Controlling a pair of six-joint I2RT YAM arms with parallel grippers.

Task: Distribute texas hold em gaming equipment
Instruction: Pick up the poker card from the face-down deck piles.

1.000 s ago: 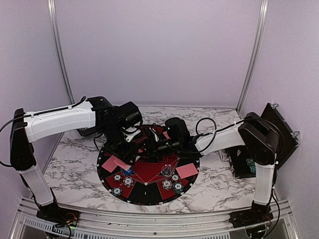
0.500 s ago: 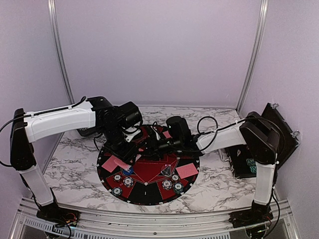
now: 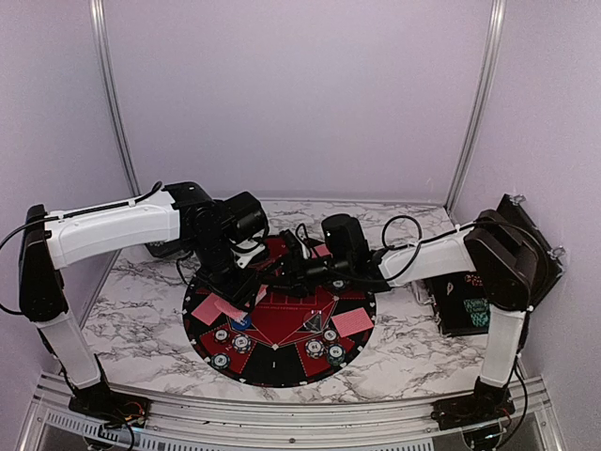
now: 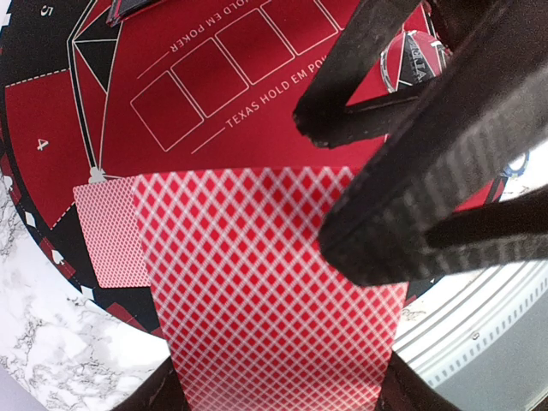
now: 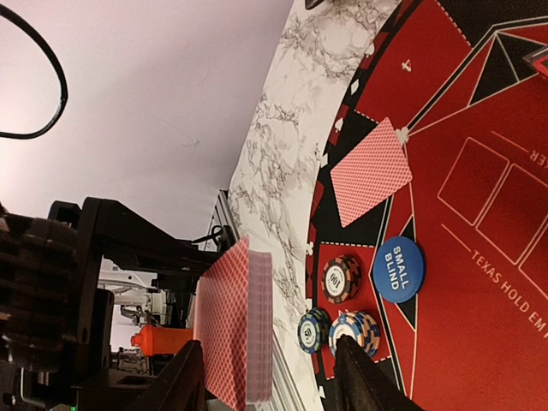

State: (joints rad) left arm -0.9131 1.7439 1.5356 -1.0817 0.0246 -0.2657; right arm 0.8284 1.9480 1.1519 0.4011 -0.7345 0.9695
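Left gripper (image 4: 276, 385) clamped on deck (image 5: 233, 325) over mat (image 4: 257, 128) edge, right gripper (image 5: 267, 372) parted at top card (image 4: 257, 282), holding nothing; dealt card (image 5: 370, 171), chips (image 5: 341, 278) laid; step judged dealing; next: pinch one card, slide it free

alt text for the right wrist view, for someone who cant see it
A deck of red-backed cards, held on edge by the left gripper, stands within the open right gripper. Behind it, on a marble table, a red-and-black poker mat carries one face-down card, a blue small blind disc and three striped chips.
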